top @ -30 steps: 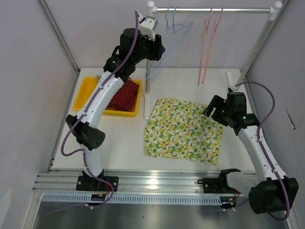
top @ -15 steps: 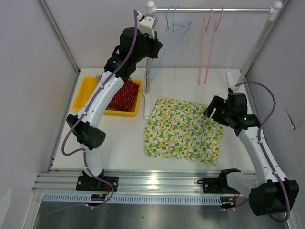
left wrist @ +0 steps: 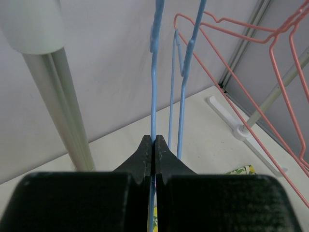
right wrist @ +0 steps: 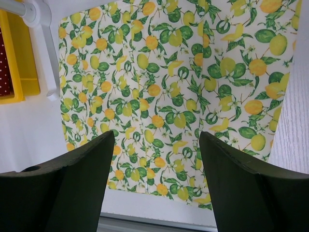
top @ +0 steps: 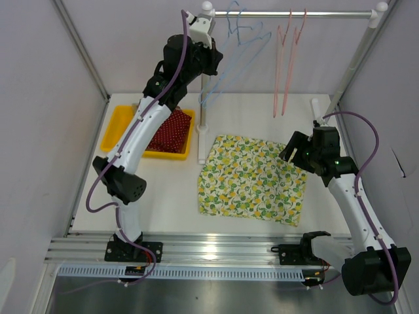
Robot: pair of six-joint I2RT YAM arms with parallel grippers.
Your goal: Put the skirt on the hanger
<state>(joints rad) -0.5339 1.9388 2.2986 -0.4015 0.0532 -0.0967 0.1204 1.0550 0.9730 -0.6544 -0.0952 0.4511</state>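
Jaws of the left gripper (left wrist: pixel 153 145) were clamped on a blue hanger (left wrist: pixel 154 87). The right gripper (right wrist: pixel 155 140) hovered above the flat lemon-print skirt (right wrist: pixel 159 72), jaws wide apart.

The skirt (top: pixel 254 178) is printed with yellow lemons, orange fruit and green leaves on white; the hanger (left wrist: pixel 154 96) is light blue; two further hangers (top: pixel 277 72) are pink; at the white table's (top: pixel 170 190) far left corner, a yellow tray (top: pixel 116 124) is seen with a white-dotted red cloth (top: pixel 171 131); the left end effector (left wrist: pixel 153 140) and right end effector (right wrist: pixel 157 135) are black.
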